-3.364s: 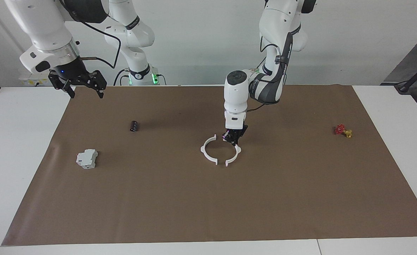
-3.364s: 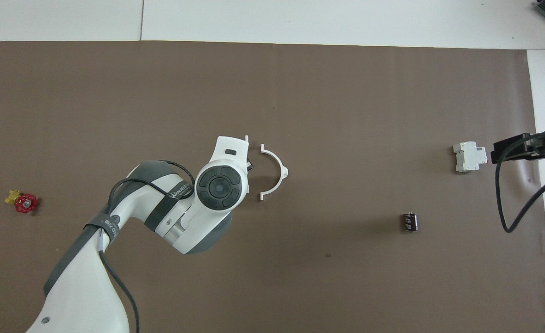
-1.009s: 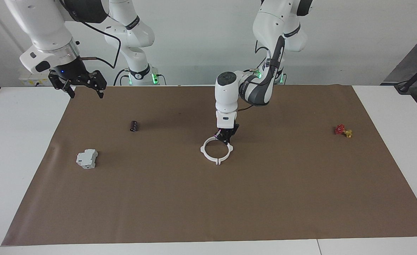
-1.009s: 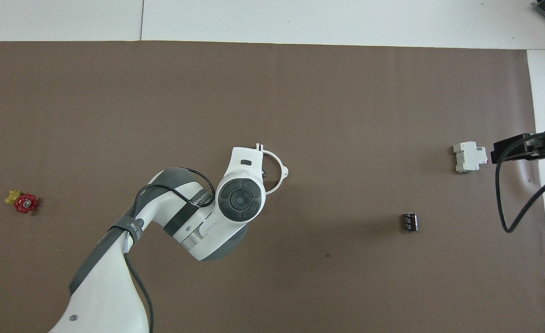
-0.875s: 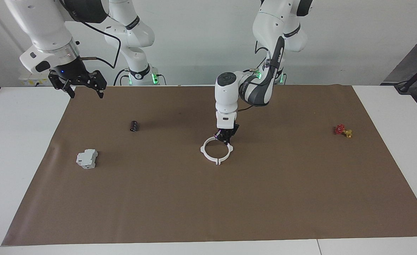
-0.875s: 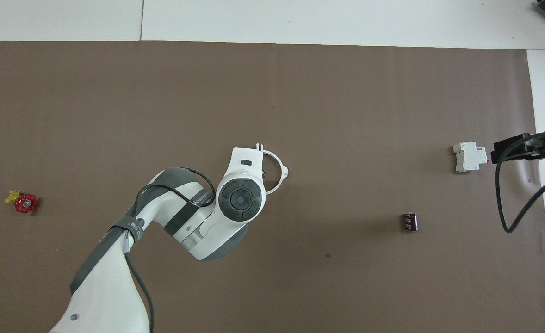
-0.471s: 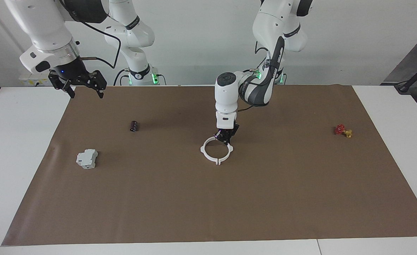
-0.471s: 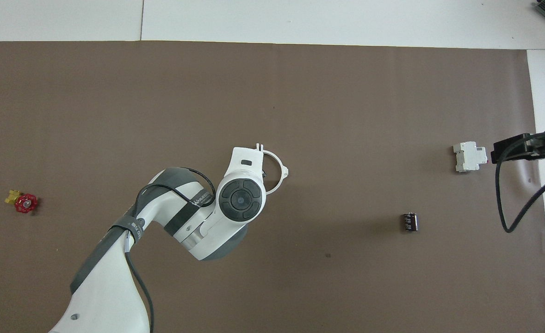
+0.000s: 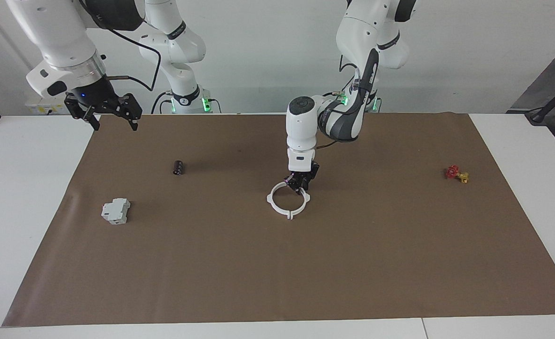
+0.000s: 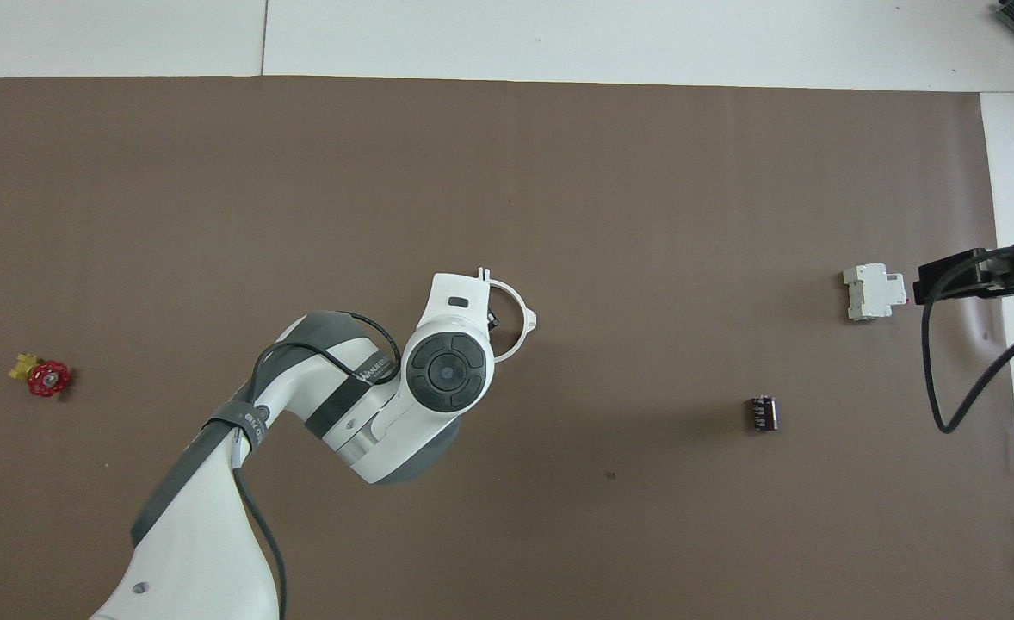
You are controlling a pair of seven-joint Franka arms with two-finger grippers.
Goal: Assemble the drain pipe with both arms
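The left gripper's fingers point down onto the drain pipe, a white ring on brown paper mid-worktop; whether they pinch it I cannot tell. Its arm bends down from the white wall end. The right gripper waits with fingers spread above the paper's side edge, near a black cylinder and grey block.

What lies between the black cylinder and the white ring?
Nothing: in the facing view, only bare brown paper lies between the black cylinder and the ring.
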